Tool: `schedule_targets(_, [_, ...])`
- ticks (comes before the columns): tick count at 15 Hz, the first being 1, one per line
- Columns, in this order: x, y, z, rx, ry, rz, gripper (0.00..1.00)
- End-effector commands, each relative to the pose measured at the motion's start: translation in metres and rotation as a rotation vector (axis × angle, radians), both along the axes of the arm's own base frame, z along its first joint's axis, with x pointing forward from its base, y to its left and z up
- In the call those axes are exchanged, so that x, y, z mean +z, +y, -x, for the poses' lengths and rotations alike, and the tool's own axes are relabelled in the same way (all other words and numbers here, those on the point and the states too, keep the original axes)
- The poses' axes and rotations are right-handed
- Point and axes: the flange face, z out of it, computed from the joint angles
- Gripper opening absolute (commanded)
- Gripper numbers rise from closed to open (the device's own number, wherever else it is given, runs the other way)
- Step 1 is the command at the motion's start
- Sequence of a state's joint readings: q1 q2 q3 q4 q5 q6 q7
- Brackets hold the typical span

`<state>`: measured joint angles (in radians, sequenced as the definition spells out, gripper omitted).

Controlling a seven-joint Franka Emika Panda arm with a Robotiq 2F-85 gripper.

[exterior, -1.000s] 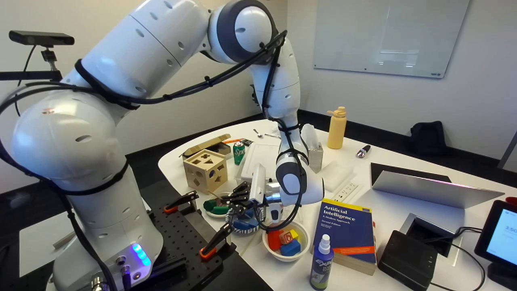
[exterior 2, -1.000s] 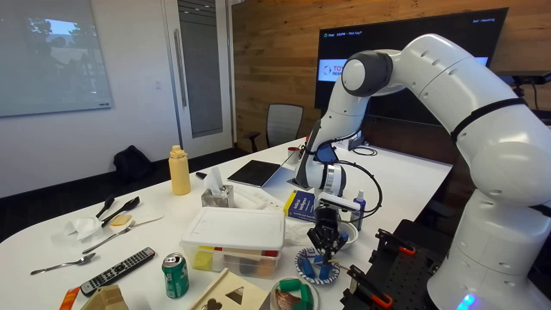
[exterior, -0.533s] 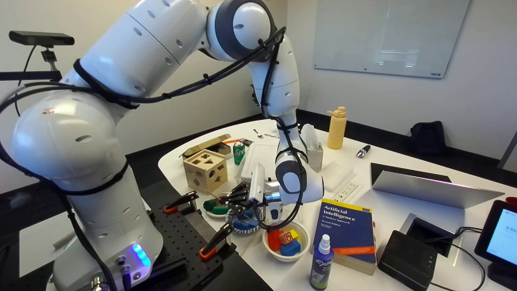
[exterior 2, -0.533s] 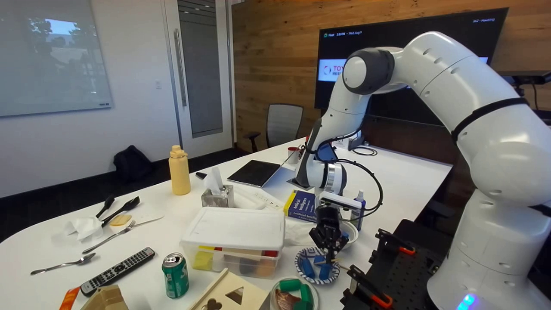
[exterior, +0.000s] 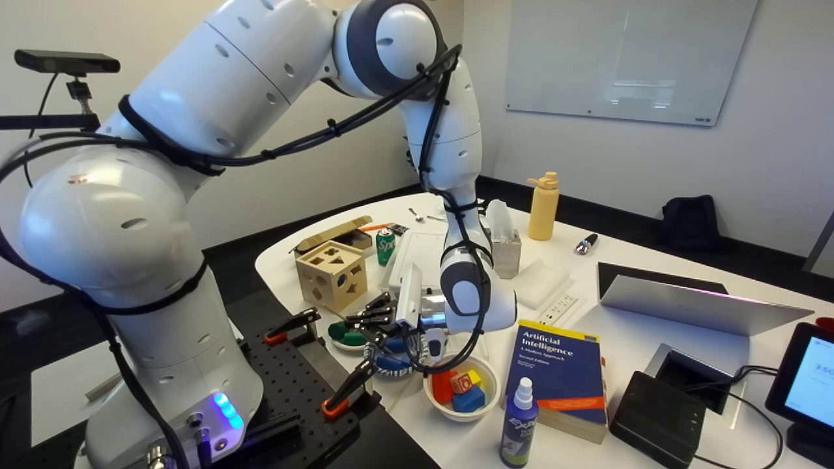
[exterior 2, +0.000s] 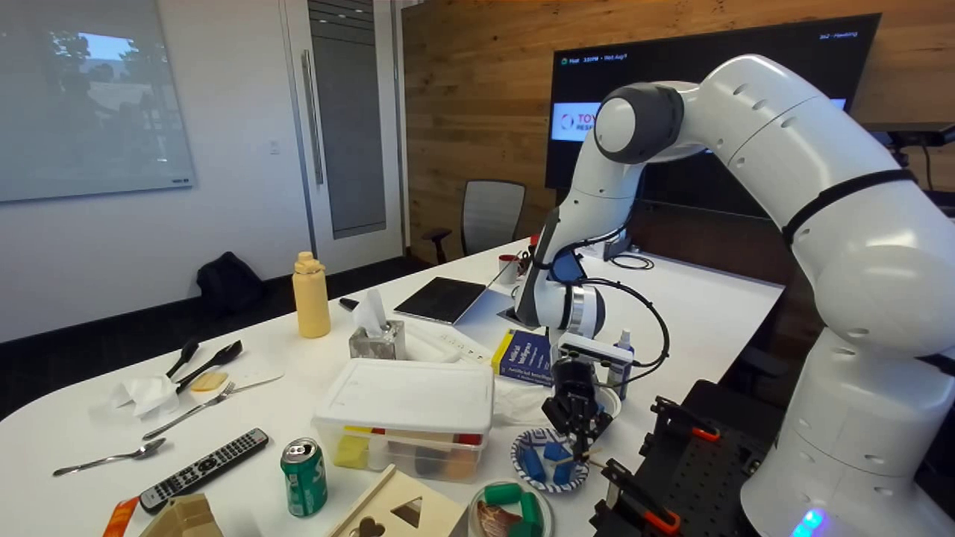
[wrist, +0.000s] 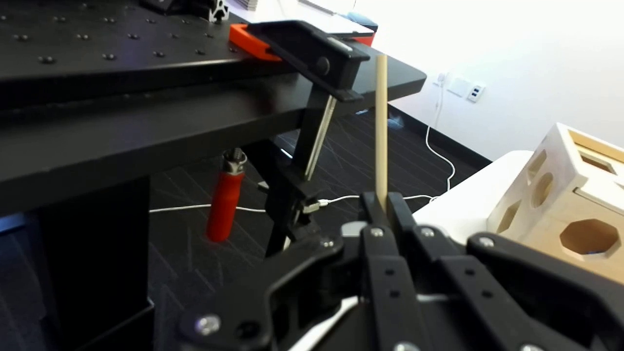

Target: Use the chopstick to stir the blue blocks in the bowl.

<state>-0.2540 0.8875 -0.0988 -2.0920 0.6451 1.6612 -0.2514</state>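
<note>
In an exterior view, left of the blue-and-white patterned bowl (exterior 2: 531, 437), stand a green metal soda can (exterior 2: 304, 479) and a white-lidded plastic box (exterior 2: 406, 391). Chunky blue blocks (exterior 2: 533, 464) lie in the bowl — over its right side, the black hand (exterior 2: 580, 451) grips a pale wooden chopstick (wrist: 381, 126).

On the table (exterior 2: 709, 313), in an exterior view, the bowl (exterior 2: 541, 436) held blocks (exterior 2: 532, 465); over its right part hung the gripper (exterior 2: 580, 453), the chopstick (wrist: 381, 126) in its grip; left of the bowl stood the bin (exterior 2: 406, 391), farther left the can (exterior 2: 304, 479), then the remote (exterior 2: 205, 468); before it to the left, the shape sorter (exterior 2: 386, 496); just before it, the dish (exterior 2: 548, 507); behind it, the book (exterior 2: 522, 358); to its right, a clamp (exterior 2: 640, 498).
</note>
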Motion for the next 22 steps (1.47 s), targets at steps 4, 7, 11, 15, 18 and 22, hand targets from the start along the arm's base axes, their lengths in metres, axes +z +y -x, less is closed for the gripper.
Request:
schedule_targets(4, [0.038, 0.000, -0.018, 0.030, -0.119, 0.040, 0.02])
schedule_targets(7, [0.062, 0.003, -0.033, 0.057, -0.182, 0.082, 0.02])
schedule_targets(11, [0.071, 0.007, -0.051, 0.145, -0.275, 0.189, 0.02])
schedule_targets(15, [0.052, 0.000, -0.065, 0.202, -0.329, 0.297, 0.02])
schedule_targets(18, [0.045, -0.005, -0.076, 0.217, -0.376, 0.354, 0.02])
schedule_targets(22, [0.041, -0.011, -0.092, 0.229, -0.430, 0.413, 0.02])
